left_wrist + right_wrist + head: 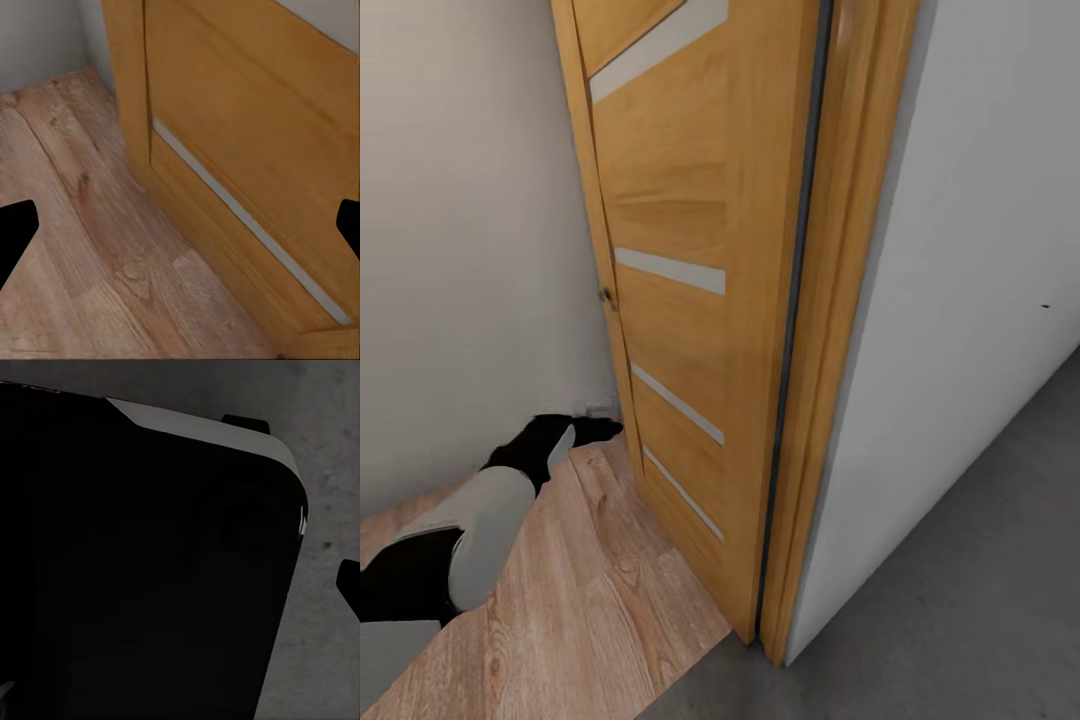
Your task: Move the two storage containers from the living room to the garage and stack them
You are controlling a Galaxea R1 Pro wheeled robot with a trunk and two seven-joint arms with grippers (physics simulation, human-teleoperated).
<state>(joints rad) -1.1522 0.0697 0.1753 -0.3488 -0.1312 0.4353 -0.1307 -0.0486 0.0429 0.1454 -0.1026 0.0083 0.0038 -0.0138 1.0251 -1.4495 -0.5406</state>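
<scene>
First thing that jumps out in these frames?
The tall wooden door with pale horizontal inlay strips dominates the head view, standing open edge-on at the doorway. The floor changes at its foot: light wood planks on the left, dark grey concrete on the right. The left arm reaches low along the planks toward the door's base, its gripper open beside the door's lower panel.

Honey-orange door (680, 200) with pale grey stripes — light wood planks (590, 610), mottled grey concrete (980, 600).
</scene>
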